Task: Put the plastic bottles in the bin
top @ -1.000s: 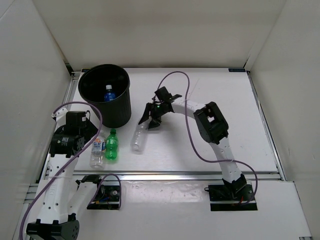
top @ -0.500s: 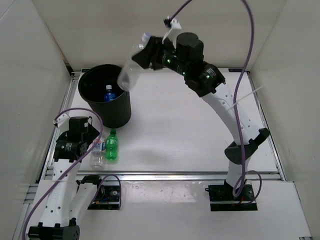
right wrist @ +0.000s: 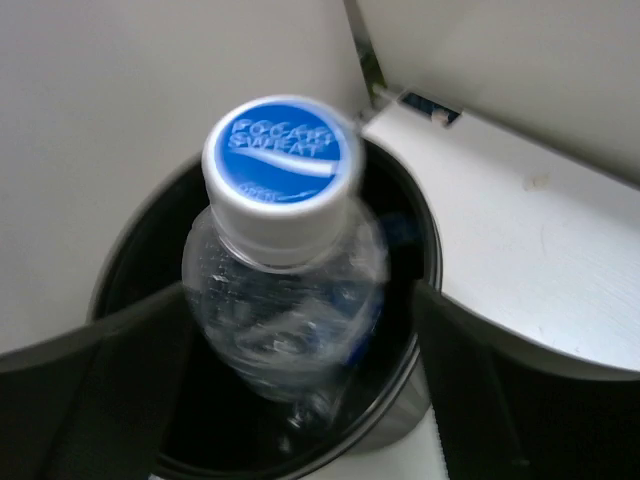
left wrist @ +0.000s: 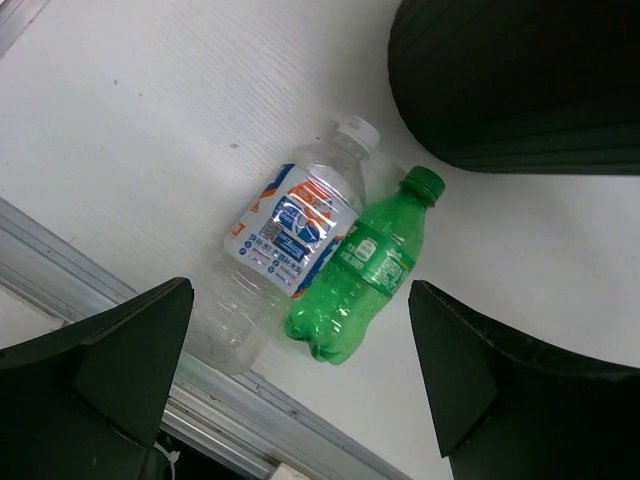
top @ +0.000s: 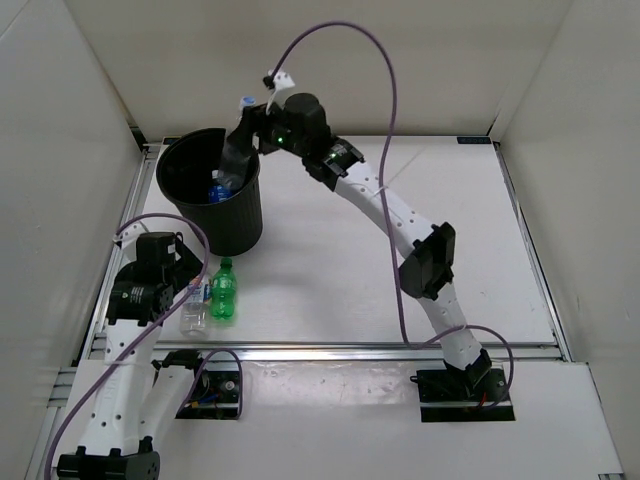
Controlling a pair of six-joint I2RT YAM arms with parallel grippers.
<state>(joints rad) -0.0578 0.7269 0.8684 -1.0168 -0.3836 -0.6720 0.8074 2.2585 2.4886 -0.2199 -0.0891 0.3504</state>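
The plain clear bottle, blue-capped, hangs neck-up over the mouth of the black bin, blurred, between the fingers of my right gripper. A narrow gap shows beside the right finger. From above, that bottle dips into the bin under the right gripper. A blue-labelled bottle lies inside the bin. On the table lie the white-orange labelled bottle and the green bottle, side by side. My left gripper hovers open above them, touching neither.
The bin stands just beyond the two lying bottles. A metal rail runs along the table's near edge right by them. White walls close in the table on the left, back and right.
My right arm lifted the clear bottle off the table, swung it up and left, then lowered it into the bin's mouth; its jaws have eased. The left arm barely shifted.
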